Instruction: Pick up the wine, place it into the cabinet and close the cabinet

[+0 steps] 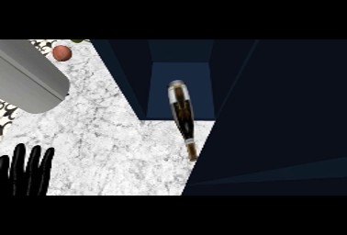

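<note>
Up and left of my fingertips: a strip of black-and-white patterned surface (pixel 5 114), cut off by the view's edge.
Lower-left corner: my left hand (pixel 27 174), black, fingers pointing up.
Hand's state: fingers straight and side by side with thin gaps between them, holding nothing and touching none of the things listed here.
Straight above my hand: a big grey rounded cylinder (pixel 30 78) slanting in from the upper-left corner (I cannot tell what it is).
Higher up, a little right of my hand: a small reddish-brown round thing (pixel 62 53), with a green scrap (pixel 78 41) just beyond it at the top edge.
Around my hand and off to its right: the white marbled counter (pixel 115 137).
Well to the right of my hand, apart from it: the wine bottle (pixel 183 119), seen along its length. Its thick end is up against the cabinet's opening and its neck points down over the counter's far corner. Whether it stands or lies, I cannot tell.
Behind the bottle's thick end: the cabinet (pixel 180 73), a lighter blue inner panel between dark walls.
Farthest right of my hand: a dark navy panel (pixel 278 114) filling that whole side.
</note>
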{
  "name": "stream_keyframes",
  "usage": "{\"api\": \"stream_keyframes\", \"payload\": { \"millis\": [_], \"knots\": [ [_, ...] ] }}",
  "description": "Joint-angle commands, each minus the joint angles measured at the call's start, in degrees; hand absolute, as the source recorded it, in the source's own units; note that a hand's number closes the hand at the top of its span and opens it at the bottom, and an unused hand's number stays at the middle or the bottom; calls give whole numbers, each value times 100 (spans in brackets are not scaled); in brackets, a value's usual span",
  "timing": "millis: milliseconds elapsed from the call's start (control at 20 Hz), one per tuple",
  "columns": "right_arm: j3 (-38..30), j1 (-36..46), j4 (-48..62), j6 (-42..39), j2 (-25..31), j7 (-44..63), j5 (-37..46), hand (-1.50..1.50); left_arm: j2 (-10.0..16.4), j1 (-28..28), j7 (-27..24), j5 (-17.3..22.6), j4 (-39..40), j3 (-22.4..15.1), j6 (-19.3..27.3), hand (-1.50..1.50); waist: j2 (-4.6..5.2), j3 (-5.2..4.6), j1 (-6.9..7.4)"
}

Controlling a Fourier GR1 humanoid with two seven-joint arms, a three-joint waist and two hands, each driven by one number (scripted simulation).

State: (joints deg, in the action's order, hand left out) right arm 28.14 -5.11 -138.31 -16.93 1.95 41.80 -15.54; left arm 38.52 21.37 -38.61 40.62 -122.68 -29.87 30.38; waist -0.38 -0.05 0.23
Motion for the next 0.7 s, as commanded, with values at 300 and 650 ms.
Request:
{"api": "stream_keyframes", "payload": {
  "millis": [300, 650],
  "knots": [
    [2007, 274, -750, 1062, -194, 320, 1133, 150, 645, 770, -7, 678, 46, 1372, -992, -150, -28, -9, 7],
    [2919, 906, -138, 2275, -188, -118, 1899, 150, 715, 497, 335, 1081, 262, 1870, -1440, -150, -7, -11, -32]
  ]
}}
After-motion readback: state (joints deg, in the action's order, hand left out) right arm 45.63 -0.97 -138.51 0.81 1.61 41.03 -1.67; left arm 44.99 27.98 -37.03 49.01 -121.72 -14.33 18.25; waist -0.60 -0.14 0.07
